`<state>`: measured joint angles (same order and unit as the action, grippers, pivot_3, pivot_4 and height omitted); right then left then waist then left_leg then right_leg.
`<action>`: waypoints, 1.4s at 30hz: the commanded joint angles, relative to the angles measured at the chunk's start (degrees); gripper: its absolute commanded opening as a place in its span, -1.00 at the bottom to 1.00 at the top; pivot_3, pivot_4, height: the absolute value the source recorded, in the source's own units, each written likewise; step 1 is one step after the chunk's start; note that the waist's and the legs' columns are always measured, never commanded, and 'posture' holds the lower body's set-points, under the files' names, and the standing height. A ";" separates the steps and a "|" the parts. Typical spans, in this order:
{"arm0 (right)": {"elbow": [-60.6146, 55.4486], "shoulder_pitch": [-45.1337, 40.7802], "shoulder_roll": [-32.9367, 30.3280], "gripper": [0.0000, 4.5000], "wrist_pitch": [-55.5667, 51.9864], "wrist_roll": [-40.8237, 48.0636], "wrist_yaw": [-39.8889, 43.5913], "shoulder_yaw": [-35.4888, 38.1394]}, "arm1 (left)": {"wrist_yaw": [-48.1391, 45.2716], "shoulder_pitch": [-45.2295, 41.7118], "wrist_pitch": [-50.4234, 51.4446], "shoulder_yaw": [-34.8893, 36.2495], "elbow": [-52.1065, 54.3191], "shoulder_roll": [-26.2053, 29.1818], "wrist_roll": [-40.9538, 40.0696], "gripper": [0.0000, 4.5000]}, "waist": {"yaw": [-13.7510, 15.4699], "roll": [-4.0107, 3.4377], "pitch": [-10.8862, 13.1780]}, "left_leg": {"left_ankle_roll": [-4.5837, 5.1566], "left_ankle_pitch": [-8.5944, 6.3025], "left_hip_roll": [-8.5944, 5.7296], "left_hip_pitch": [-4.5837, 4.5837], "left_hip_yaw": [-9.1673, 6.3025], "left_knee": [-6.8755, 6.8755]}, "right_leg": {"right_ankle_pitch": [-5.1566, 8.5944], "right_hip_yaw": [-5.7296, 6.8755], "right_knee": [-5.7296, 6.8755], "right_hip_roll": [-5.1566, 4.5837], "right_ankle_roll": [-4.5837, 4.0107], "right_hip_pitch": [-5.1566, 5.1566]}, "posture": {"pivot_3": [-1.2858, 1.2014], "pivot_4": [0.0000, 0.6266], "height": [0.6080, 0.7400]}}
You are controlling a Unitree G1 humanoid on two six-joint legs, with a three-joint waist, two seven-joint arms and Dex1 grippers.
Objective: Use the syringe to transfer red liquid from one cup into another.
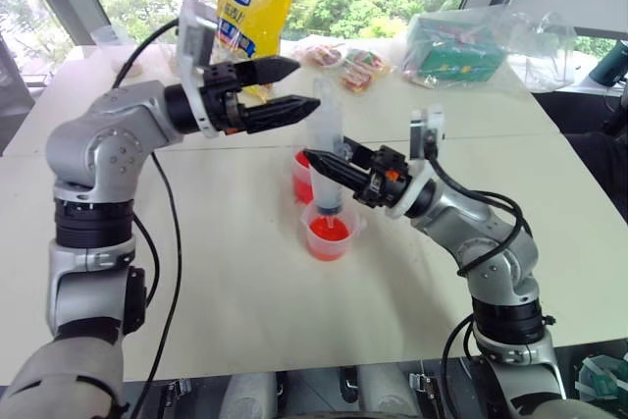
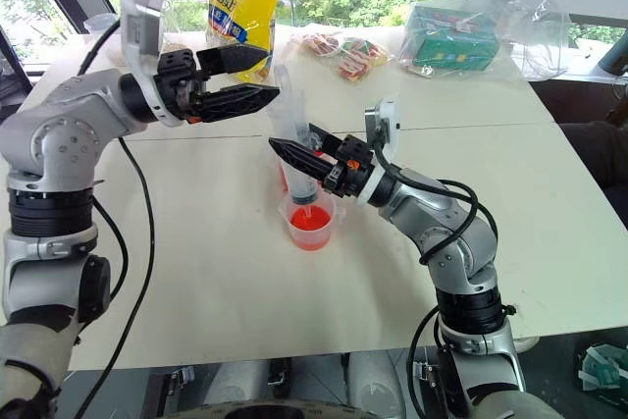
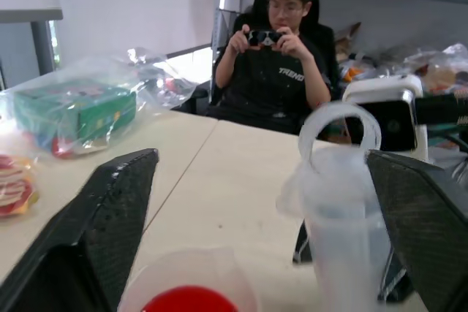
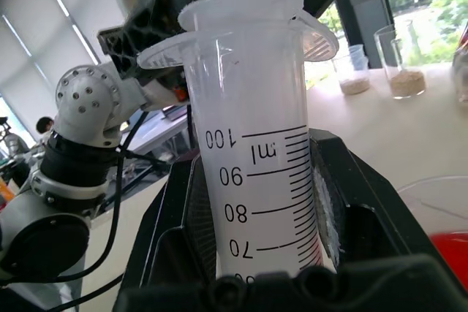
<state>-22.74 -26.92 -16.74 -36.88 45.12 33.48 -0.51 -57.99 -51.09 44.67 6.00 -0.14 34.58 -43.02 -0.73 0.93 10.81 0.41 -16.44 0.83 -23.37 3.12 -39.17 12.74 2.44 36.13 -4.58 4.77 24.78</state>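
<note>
White tabletop (image 1: 245, 291) carries the work, with windows and green foliage behind it. At the table's far edge stand a yellow bag (image 1: 257, 2), some red-and-white snack packets (image 1: 353, 64) and a green box in clear wrap (image 1: 456, 46).

Near the table's middle sit two translucent cups. The near cup (image 1: 329, 233) holds red liquid (image 1: 329, 233). The second cup (image 1: 302, 176), also tinted red, stands touching or just beside it at about 11 o'clock; which of the two is taller cannot be told.

The syringe (image 1: 328, 149) stands roughly upright, barrel clear, its lower end down inside the near cup. Its tip cannot be made out. In the right wrist view the printed scale reads upward to 100 ml, and the barrel at that height looks empty.

The right gripper (image 1: 329, 169) reaches in from 3 o'clock of the syringe and is clenched on the barrel, one black finger on each side, gripping below the flange.

The left gripper (image 1: 289, 87) hangs at about 10 o'clock of the syringe's top, pointing across toward it, its two fingers spread and released. The plunger's ring lies just beside those fingertips; in the left wrist view the ring stands between the two fingers, touching neither.

A seated person (image 3: 281, 56) in dark clothing shows beyond the table in the left wrist view, holding a dark device up in both hands.
</note>
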 commanded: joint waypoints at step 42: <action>6.42 -5.92 -26.02 0.97 -42.10 -2.35 -12.97 12.88 | -0.80 16.80 0.14 -1.45 15.00 5.61 -0.48 1.00 | 0.10 0.00 0.00 | 0.08 -0.05 -0.01 -0.08 0.04 0.05 | 0.02 -0.05 -0.09 -0.01 0.00 0.06 | 0.03 -0.52 1.00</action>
<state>-11.82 -32.56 -40.87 -80.36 41.04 17.59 9.92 -58.15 -34.15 45.66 3.98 13.55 39.41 -43.42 -0.63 0.94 10.81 0.50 -16.49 0.83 -23.44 3.16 -39.12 12.76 2.40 36.03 -4.58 4.78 24.84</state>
